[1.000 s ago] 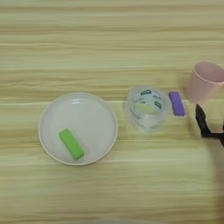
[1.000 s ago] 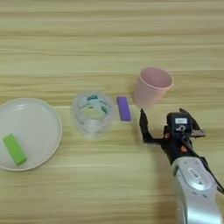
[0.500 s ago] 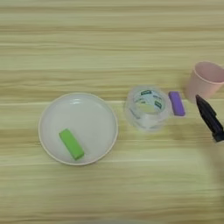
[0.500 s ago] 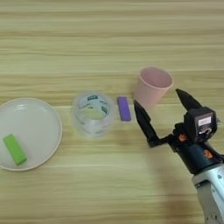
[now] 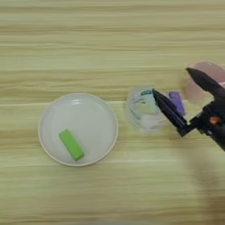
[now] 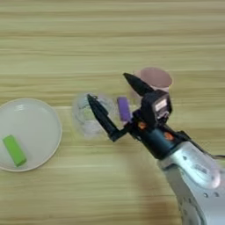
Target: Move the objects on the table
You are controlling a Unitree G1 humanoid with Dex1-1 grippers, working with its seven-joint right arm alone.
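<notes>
Between the spread fingers of the tool (image 6: pixel 110 88), wide open, lay the purple block (image 6: pixel 124 109), long axis pointing away from the robot, beside the roll of clear tape (image 6: pixel 90 115).

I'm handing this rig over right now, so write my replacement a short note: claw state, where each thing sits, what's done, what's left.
Right claw: open and empty, fingers spread wide above the purple block, one finger over the roll of clear tape, the other reaching toward the pink cup.
Green block lies inside the pale plate, left on the table.
Roll of clear tape lies right of the plate; purple block lies flat between the tape and the pink cup.
Done: nothing is gripped.
Left: likely lower onto the purple block and close; where it should go is not shown.
</notes>
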